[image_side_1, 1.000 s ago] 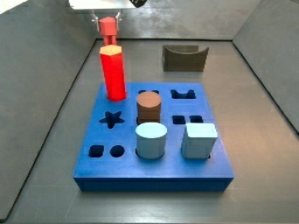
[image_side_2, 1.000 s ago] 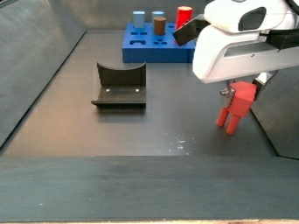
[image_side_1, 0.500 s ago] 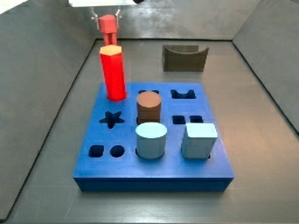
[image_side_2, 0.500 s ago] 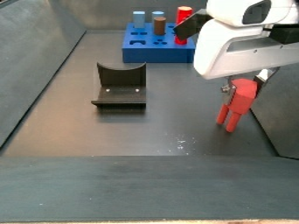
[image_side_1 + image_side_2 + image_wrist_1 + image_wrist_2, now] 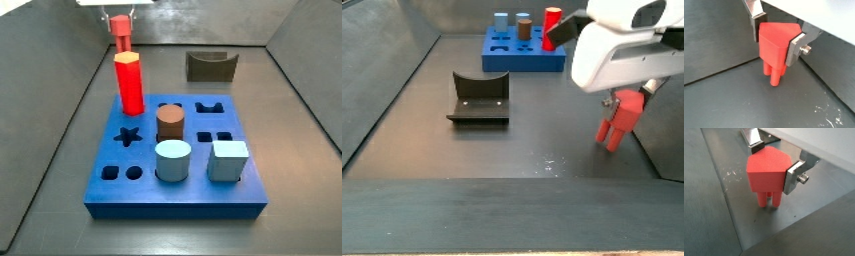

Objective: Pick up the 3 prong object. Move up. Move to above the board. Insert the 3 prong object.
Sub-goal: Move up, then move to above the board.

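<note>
My gripper [image 5: 776, 40] is shut on the 3 prong object [image 5: 773, 52], a salmon-red block with its prongs pointing down. The silver fingers [image 5: 793, 174] clamp its upper part in both wrist views. In a side view the 3 prong object [image 5: 623, 118] hangs from the gripper [image 5: 628, 93] close above the grey floor near the side wall. In a side view it [image 5: 120, 32] is behind the blue board [image 5: 120, 186], at the back left. The board [image 5: 524, 62] lies flat some way from the gripper.
On the board stand a bright red hexagonal post [image 5: 130, 85], a brown cylinder [image 5: 170, 125], a pale blue cylinder [image 5: 173, 161] and a pale blue cube [image 5: 229, 160]. The dark fixture [image 5: 210, 66] stands behind the board. Grey walls enclose the floor.
My gripper has risen a little with the 3 prong object held in it, drifting slightly toward the side wall. The board and its pieces have not moved.
</note>
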Controlling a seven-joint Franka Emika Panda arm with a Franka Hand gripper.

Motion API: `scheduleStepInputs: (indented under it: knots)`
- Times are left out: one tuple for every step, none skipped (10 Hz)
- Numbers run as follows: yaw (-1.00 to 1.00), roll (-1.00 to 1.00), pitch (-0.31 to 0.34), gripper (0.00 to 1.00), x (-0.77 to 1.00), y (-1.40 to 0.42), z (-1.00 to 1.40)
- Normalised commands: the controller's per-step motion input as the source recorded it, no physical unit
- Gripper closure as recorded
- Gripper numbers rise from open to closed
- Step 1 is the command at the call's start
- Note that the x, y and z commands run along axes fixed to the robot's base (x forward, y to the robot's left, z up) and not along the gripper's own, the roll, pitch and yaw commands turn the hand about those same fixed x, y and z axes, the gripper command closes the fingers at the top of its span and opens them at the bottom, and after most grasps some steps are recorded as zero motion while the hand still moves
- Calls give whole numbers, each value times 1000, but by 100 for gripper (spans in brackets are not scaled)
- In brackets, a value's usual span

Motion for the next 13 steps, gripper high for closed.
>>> scheduleStepInputs:
  knots:
    - [-61,35,6,100,31,-63,721]
    - [-49,62,35,100,0,-31,596]
    - [-35,80,52,100,-17,-12,499]
    - [-12,94,68,100,-26,-3,375]
    - [-4,99,76,100,-29,-1,313]
    - [104,-414,-127,100,61,111,1000]
    - [104,-408,-116,100,60,113,1000]
    - [66,-376,-74,100,55,107,1000]
    - [32,-334,-37,100,55,105,1000]
    - [10,-286,-5,100,56,104,1000]
    - [-6,-241,19,100,56,105,1000]
    - [-22,-183,40,100,54,106,1000]
    - [-29,-144,51,100,51,105,1000]
